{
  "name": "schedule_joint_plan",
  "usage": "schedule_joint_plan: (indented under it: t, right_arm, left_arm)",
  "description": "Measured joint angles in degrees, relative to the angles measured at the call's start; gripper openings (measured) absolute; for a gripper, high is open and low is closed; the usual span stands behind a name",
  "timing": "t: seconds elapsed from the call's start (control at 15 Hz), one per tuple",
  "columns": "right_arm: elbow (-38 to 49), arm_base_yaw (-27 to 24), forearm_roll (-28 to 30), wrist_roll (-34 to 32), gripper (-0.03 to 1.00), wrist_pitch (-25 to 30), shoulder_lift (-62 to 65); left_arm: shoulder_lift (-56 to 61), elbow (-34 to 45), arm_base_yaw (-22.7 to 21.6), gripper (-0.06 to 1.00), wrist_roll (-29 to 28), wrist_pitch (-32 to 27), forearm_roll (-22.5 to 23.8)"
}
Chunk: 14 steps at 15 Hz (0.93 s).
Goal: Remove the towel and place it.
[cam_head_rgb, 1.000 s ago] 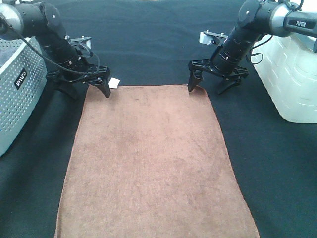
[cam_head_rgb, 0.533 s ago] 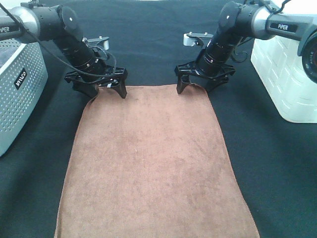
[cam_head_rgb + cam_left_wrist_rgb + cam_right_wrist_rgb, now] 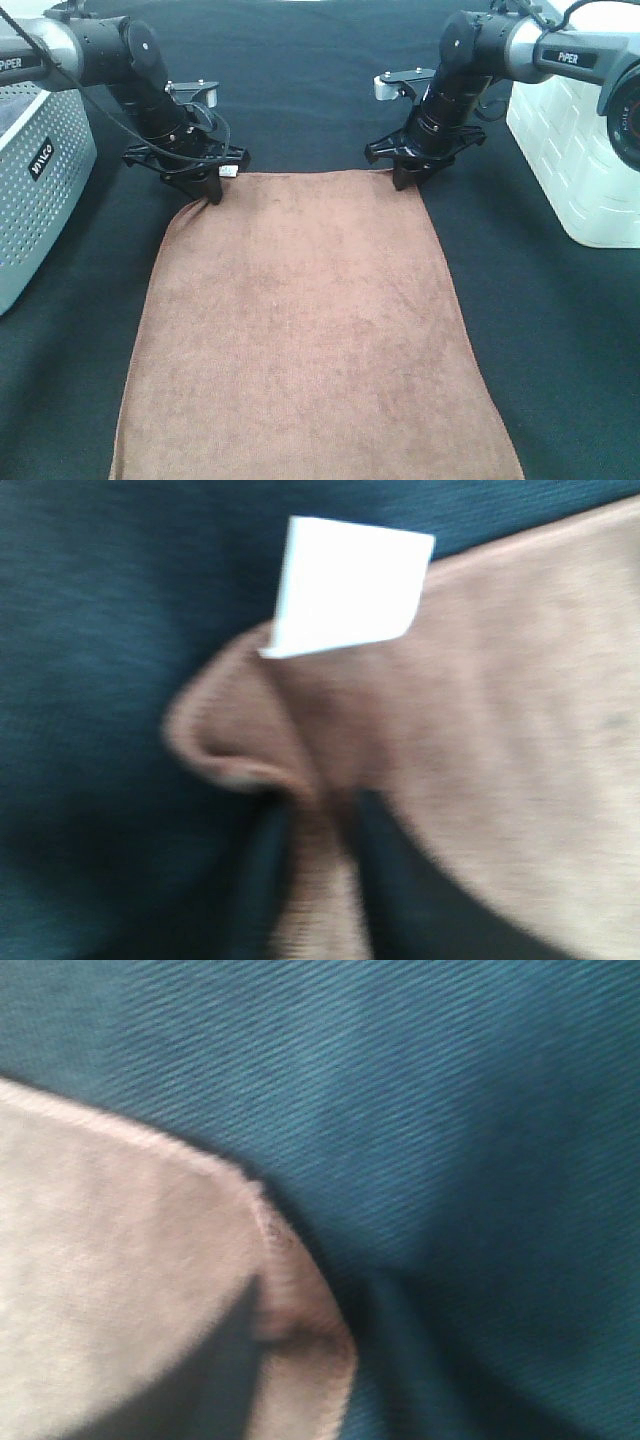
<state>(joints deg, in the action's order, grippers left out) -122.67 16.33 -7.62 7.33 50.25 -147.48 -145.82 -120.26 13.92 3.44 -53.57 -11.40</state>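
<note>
The towel is spread flat on the black cloth. Its far corners are pinched by the down-tilted left gripper and right gripper. The white tag is shown plainly by the left wrist view.

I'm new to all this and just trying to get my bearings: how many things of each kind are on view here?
towel: 1
pincers: 2 (left pincer, right pincer)
containers: 2 (grey container, white container)
table cloth: 1
Total: 6
</note>
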Motion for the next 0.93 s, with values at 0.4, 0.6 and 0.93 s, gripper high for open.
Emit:
schedule_joint_plan:
  t: [0.4, 0.6, 0.93]
  right_arm:
    - [0.0, 0.2, 0.7, 0.0, 0.01, -1.0, -0.1]
    - [0.1, 0.5, 4.0, -0.1, 0.01, -5.7, 0.1]
    - [-1.4, 0.5, 12.2, -4.5, 0.01, -13.3, 0.1]
  left_arm:
    - [-0.1, -0.1, 0.1, 0.00, 3.9, 1.9, 1.2]
    - [-1.3, -2.9, 0.2, 0.00, 4.0, 6.4, 1.1]
    - [-1.4, -9.1, 0.2, 0.00, 4.1, 14.4, 1.1]
